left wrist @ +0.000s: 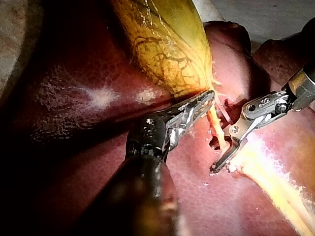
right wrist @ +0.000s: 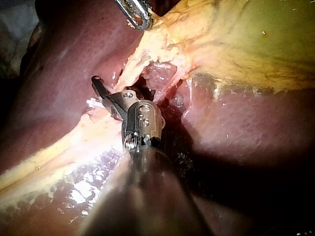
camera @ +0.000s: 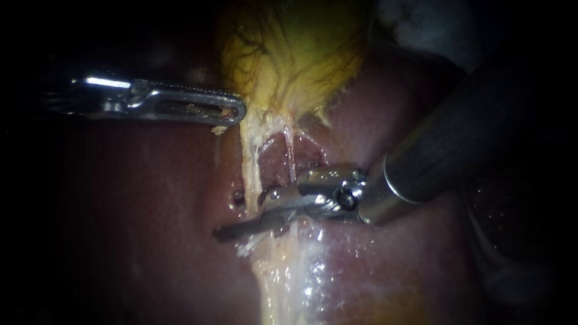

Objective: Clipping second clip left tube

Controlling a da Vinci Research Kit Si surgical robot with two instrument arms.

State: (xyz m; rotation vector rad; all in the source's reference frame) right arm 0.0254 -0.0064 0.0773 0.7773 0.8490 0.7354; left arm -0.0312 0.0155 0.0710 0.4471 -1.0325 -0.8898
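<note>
The yellow gallbladder (camera: 289, 54) lies on the dark red liver (camera: 150, 241). Two pale tubes run down from its neck: the left tube (camera: 250, 162) and a thinner right tube (camera: 291, 153). My left instrument (camera: 238, 112) comes in level from the left, its jaws shut on the gallbladder's neck edge, as the left wrist view (left wrist: 204, 101) also shows. My right instrument (camera: 241, 213) reaches in from the upper right. Its jaws stand open astride the left tube, one on each side (left wrist: 220, 157). In the right wrist view only its dark jaw tip (right wrist: 98, 86) shows past the tube.
A broad pale yellow band of tissue (camera: 283, 283) runs down from the tubes over the liver. A small white clip (camera: 247, 247) lies on the left tube just under the right instrument's lower jaw. Small dark holes (camera: 238, 197) sit in the tissue beside the left tube.
</note>
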